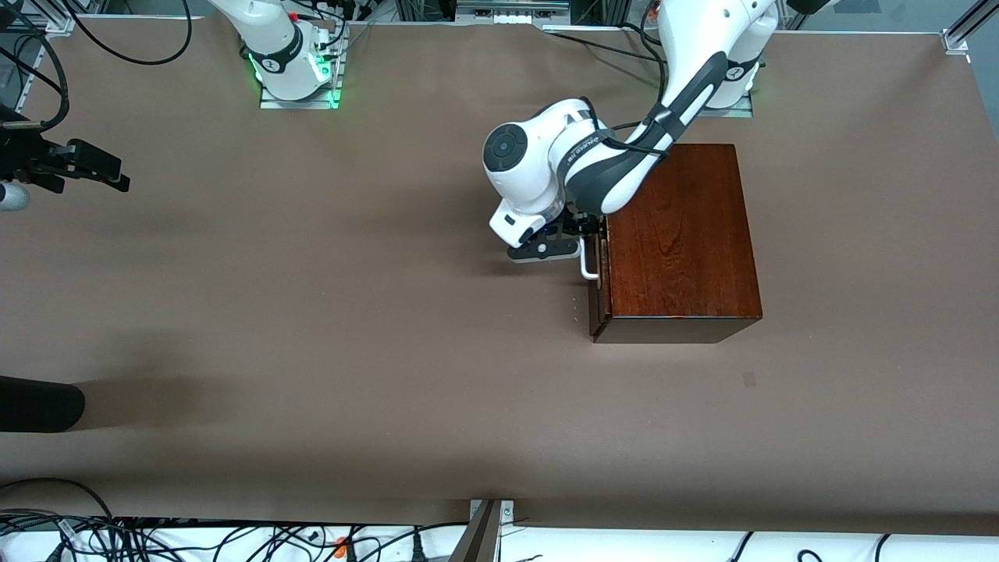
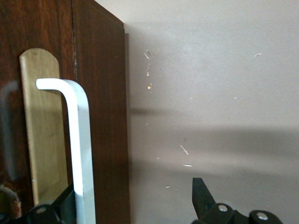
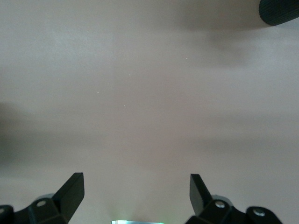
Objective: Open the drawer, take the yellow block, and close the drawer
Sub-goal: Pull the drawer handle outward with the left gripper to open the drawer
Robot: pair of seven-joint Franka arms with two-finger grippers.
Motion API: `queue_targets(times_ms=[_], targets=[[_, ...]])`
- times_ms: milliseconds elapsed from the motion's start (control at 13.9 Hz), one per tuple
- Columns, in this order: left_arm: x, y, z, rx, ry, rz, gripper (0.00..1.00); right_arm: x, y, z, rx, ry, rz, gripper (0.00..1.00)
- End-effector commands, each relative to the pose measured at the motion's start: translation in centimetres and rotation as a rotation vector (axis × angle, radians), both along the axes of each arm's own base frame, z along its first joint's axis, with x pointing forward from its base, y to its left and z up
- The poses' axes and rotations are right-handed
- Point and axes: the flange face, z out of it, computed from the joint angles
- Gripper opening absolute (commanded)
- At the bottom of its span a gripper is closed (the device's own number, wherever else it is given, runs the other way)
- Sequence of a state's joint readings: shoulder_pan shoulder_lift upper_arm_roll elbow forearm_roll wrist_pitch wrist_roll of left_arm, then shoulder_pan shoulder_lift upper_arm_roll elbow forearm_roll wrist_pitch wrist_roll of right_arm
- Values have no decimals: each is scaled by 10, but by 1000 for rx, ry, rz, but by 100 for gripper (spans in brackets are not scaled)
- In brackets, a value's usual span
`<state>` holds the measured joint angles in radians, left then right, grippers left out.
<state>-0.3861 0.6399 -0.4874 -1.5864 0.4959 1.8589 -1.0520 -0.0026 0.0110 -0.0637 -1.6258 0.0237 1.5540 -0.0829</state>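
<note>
The dark mahogany box [image 1: 683, 234] stands toward the left arm's end of the table. Its drawer [image 1: 599, 300] looks shut, its front facing the right arm's end. My left gripper [image 1: 591, 238] is at the white handle [image 1: 589, 265], open. In the left wrist view the handle [image 2: 79, 149] lies between the two fingers, right against one finger [image 2: 69, 201], with the other fingertip [image 2: 201, 193] well clear over the table. My left gripper [image 2: 135, 198] holds nothing. My right gripper [image 1: 109, 173] waits at the right arm's end, open [image 3: 135, 191] and empty. The yellow block is hidden.
A black rounded object [image 1: 39, 404] lies at the table's edge at the right arm's end, nearer the front camera; it also shows in the right wrist view [image 3: 280, 11]. Cables [image 1: 117, 538] run along the near edge. The brown table [image 1: 351, 312] spreads in front of the drawer.
</note>
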Motion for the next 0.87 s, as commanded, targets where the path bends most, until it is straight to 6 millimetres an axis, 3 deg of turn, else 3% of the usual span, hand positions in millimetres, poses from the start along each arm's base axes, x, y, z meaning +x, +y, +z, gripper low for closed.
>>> queue_targets(times_ms=[0, 794], targets=[[-8, -27, -8, -12, -11, 7, 100, -1, 1, 3, 16, 1, -10, 100], [-18, -80, -2, -79, -37, 11, 100, -1, 1, 3, 14, 1, -10, 100]])
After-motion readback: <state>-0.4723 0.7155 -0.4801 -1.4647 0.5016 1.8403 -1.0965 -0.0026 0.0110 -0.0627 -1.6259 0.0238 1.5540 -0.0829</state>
